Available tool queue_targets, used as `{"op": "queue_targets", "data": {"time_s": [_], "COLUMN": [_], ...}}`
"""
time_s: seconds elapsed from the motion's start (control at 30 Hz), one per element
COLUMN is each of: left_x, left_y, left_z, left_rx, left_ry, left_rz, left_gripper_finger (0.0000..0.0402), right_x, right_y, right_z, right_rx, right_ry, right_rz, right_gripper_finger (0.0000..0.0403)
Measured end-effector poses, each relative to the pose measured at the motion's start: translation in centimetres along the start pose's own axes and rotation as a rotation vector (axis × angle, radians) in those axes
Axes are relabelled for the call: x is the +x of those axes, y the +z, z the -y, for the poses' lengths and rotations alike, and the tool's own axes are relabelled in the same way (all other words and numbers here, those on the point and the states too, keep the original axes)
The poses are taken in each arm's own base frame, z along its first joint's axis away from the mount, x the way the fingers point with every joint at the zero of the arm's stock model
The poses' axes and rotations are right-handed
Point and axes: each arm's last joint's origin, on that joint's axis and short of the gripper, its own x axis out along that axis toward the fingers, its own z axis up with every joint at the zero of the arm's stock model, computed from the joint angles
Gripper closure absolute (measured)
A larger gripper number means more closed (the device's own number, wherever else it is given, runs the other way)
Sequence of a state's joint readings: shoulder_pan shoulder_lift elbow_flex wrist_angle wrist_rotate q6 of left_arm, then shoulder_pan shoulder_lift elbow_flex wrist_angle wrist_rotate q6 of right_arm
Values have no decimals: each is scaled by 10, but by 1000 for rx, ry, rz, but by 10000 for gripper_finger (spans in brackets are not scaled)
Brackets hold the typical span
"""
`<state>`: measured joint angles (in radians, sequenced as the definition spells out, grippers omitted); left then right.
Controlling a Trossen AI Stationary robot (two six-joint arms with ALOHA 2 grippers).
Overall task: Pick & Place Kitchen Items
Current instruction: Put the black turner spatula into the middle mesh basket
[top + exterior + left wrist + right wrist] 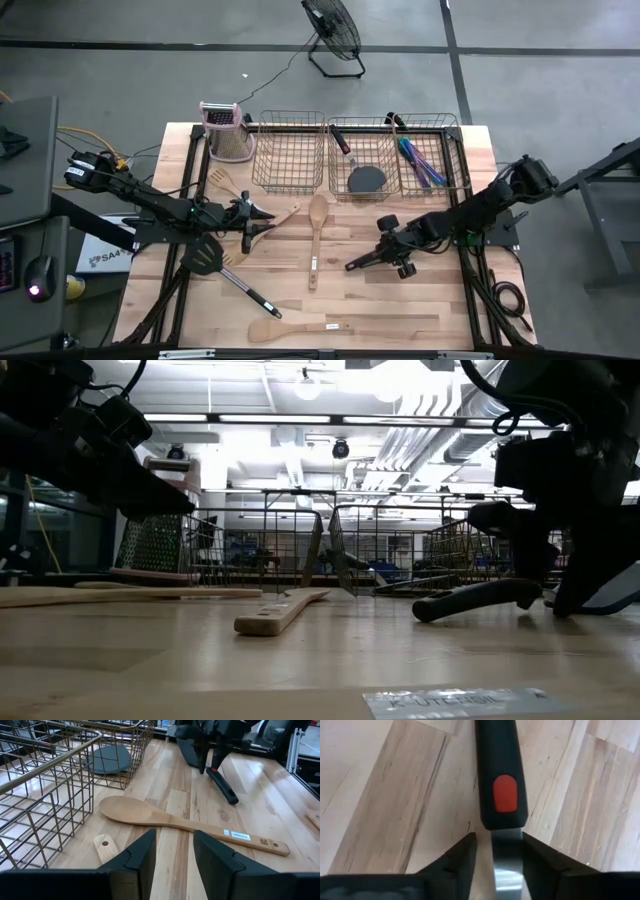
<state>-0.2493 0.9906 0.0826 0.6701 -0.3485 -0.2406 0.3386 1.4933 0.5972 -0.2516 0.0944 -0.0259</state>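
Left gripper [262, 218]: hovers over the left half of the table [400, 310], fingers [135, 857] parted with bare wood between them — holding nothing.
Black spatula near the left arm [215, 262]: lies flat on the table just in front of that arm, its blade by the arm and its handle running toward the front edge.
Small wooden utensils [225, 181]: one lies between the left arm and the grater [227, 130] at the back-left corner, the other beneath the left gripper.
Wooden spoon [316, 240]: lies flat mid-table, bowl toward the baskets, untouched, just past the left gripper's tips.
Wooden spatula [295, 329]: lies alone near the front edge.
Wire baskets [290, 150]: three in a row along the back; the middle one holds a black spatula, the right one slim blue-purple cutlery [422, 165].
Right gripper [398, 250]: low over the table right of centre, fingers [457, 857] closing around the metal neck of a black-red-handled utensil [366, 259] — its handle end rests on the wood.
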Motion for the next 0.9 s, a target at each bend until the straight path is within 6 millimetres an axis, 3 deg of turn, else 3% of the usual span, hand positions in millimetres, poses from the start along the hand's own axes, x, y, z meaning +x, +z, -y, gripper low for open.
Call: {"op": "queue_targets", "data": {"time_s": [0.2, 0.37, 0.6, 0.9], "left_x": [0, 0, 0, 0], "left_y": [0, 0, 0, 0], "left_z": [0, 0, 0, 0], "left_rx": [0, 0, 0, 0], "left_ry": [0, 0, 0, 0], "left_rz": [0, 0, 0, -1], "left_gripper_finger": [272, 272, 272, 272], "right_x": [0, -4, -27, -70], "right_y": [0, 3, 27, 60], "right_z": [0, 0, 6, 41], "right_rx": [5, 37, 112, 303], "right_ry": [6, 16, -93, -462], "right_rz": [2, 52, 200, 506], "right_gripper_finger": [341, 342, 342, 342]}}
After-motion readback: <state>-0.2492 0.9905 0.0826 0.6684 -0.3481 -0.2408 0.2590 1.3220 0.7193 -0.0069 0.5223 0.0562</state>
